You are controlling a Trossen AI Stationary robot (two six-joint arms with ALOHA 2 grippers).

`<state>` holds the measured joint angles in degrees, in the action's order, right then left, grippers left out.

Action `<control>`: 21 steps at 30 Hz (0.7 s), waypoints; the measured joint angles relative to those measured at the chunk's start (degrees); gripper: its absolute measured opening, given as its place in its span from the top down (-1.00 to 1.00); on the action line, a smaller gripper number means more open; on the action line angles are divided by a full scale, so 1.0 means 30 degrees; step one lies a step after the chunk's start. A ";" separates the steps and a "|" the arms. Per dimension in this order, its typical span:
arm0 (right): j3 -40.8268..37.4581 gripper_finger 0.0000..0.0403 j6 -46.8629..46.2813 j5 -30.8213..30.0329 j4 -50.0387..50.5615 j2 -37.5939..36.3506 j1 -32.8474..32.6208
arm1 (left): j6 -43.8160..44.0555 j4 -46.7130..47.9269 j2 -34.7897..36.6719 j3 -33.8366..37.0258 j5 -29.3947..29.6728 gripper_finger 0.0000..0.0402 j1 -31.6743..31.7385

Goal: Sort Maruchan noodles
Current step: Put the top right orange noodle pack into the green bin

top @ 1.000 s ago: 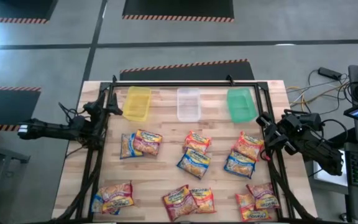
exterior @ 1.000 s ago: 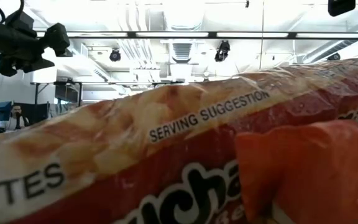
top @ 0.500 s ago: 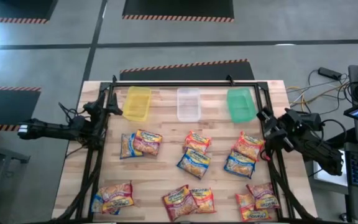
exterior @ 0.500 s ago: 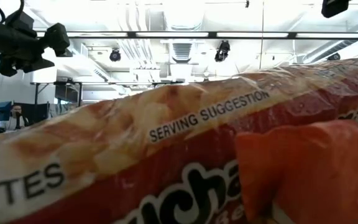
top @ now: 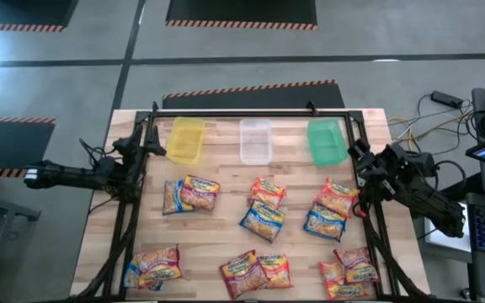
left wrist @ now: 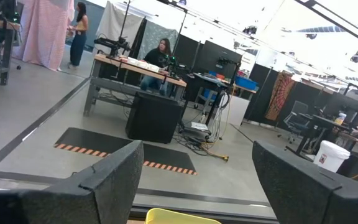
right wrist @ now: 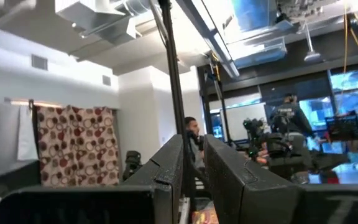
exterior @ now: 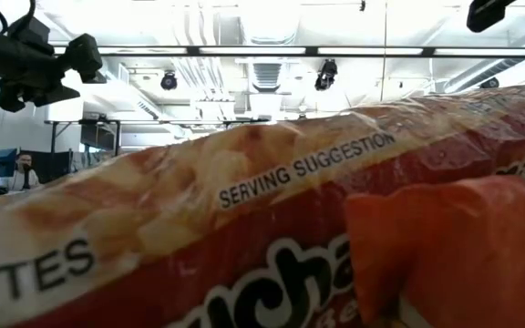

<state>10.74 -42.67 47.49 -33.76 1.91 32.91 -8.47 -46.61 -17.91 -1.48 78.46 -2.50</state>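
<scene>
Wooden surface (top: 226, 172): noodle packets (top: 263, 212) scattered below yellow bin (top: 185, 139), clear bin (top: 255, 140), green bin (top: 326, 140). Left gripper (top: 146, 139) fingers spread, empty, at left edge. Right gripper (top: 357, 156) fingers nearly together, empty, beside green bin. Judgement: open wider, descend on nearest packet's edge.

Bins: yellow bin (top: 184, 139), clear bin (top: 255, 140), green bin (top: 326, 140). Noodle packets (top: 263, 215): blue-and-yellow, red, orange, glossy. Desk (top: 226, 181): pale wood planks. Arms: black.
</scene>
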 joint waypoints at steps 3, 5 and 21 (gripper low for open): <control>0.0000 0.72 -0.0498 -0.0030 0.0007 0.0002 -0.0003 | 0.0000 0.0000 0.0000 -0.0006 -0.0001 -0.42 -0.0007; 0.0000 0.72 -0.0768 -0.0137 0.0123 0.0005 -0.0005 | 0.0000 0.0000 0.0000 -0.0004 -0.0001 -0.42 0.0000; 0.0000 0.72 -0.1640 -0.1259 0.0149 0.0000 -0.0004 | 0.0000 0.0000 0.0000 -0.0002 0.0002 -0.42 -0.0003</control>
<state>10.74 -47.59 43.71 -33.31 1.91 32.89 -8.47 -46.61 -17.91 -1.48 78.46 -2.51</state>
